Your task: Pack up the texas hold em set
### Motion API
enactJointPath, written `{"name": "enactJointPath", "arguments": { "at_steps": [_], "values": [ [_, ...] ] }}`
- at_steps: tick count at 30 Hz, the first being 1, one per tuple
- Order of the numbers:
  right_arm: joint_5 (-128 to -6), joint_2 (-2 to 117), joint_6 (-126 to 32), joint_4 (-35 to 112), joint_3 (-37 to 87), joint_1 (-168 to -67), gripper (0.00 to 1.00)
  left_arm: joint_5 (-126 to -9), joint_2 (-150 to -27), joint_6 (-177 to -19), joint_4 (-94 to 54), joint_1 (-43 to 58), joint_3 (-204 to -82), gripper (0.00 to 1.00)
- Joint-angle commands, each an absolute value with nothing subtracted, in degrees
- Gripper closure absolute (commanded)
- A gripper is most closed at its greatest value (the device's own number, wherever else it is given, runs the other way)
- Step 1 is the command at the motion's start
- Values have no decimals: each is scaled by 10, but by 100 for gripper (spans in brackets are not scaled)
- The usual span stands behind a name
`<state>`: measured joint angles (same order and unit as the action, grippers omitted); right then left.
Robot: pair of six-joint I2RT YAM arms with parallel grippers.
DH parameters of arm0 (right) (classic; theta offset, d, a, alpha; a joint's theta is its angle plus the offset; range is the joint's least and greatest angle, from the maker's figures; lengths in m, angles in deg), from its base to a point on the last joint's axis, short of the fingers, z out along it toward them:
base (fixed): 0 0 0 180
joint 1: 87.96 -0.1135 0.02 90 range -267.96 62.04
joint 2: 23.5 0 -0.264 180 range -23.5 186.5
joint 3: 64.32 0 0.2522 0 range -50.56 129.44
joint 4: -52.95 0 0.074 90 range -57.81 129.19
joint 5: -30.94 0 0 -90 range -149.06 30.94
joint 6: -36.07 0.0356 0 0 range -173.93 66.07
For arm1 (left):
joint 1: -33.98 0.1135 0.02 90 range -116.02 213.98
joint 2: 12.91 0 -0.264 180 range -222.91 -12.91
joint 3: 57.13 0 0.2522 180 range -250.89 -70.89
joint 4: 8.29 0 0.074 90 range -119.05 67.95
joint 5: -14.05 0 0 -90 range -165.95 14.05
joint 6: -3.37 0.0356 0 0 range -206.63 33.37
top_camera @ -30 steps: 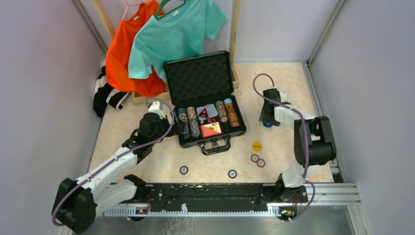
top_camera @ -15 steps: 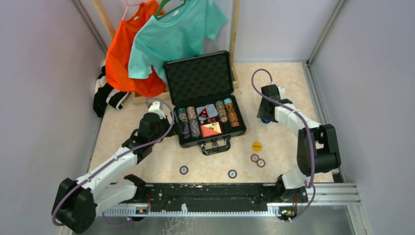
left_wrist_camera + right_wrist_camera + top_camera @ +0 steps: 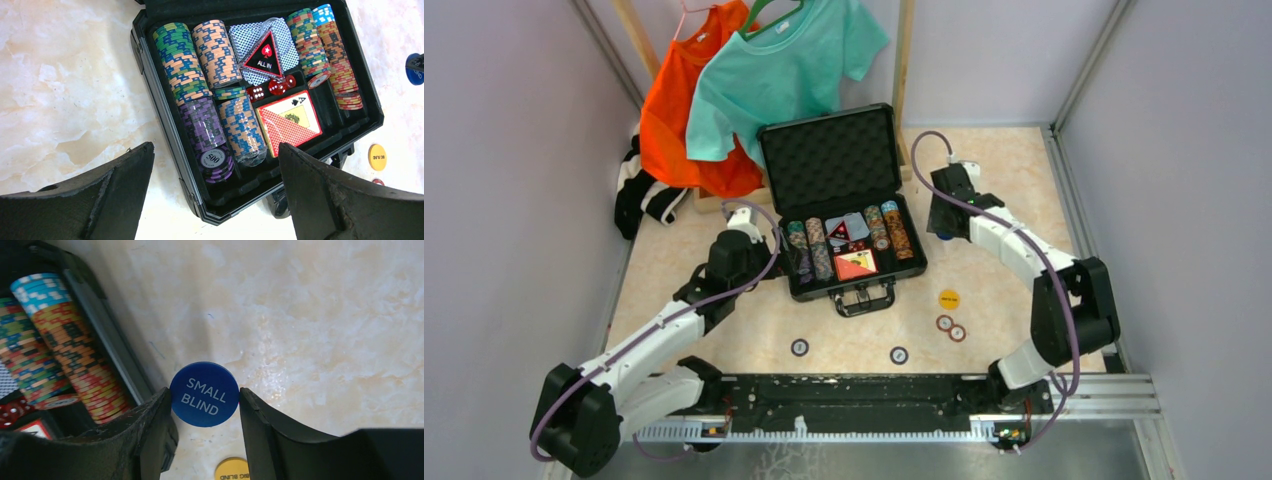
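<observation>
The black briefcase (image 3: 914,262) stands open at mid table, foam-lined lid (image 3: 829,158) upright, handle (image 3: 864,298) toward me. Inside lie rows of poker chips (image 3: 185,65), red dice (image 3: 270,89) and a red-orange card box (image 3: 289,120). My right gripper (image 3: 205,397) is shut on a round blue "SMALL BLIND" button (image 3: 204,394) and holds it above the table just right of the case's right wall; it shows in the top view (image 3: 943,232). My left gripper (image 3: 215,165) is open and empty over the case's front left corner. A yellow button (image 3: 949,298) lies on the table.
Loose chips lie on the table: two (image 3: 951,328) near the yellow button, one (image 3: 899,355) and one (image 3: 799,347) in front of the case. Orange (image 3: 674,110) and teal (image 3: 774,70) shirts hang behind the case; a black-and-white cloth (image 3: 639,195) lies at back left.
My right gripper has moved left and toward the back with the blue button, up to the case's right side. The left arm has not moved.
</observation>
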<state>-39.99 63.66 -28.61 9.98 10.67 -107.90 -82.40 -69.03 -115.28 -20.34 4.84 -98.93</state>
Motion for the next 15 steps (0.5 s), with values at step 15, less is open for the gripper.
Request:
{"name": "enactJointPath", "arguments": {
  "at_steps": [15],
  "values": [
    [-371, 766, -262, 96, 280, -1246, 48, -825, -685, -1149, -193, 50, -984, 1]
  ]
}}
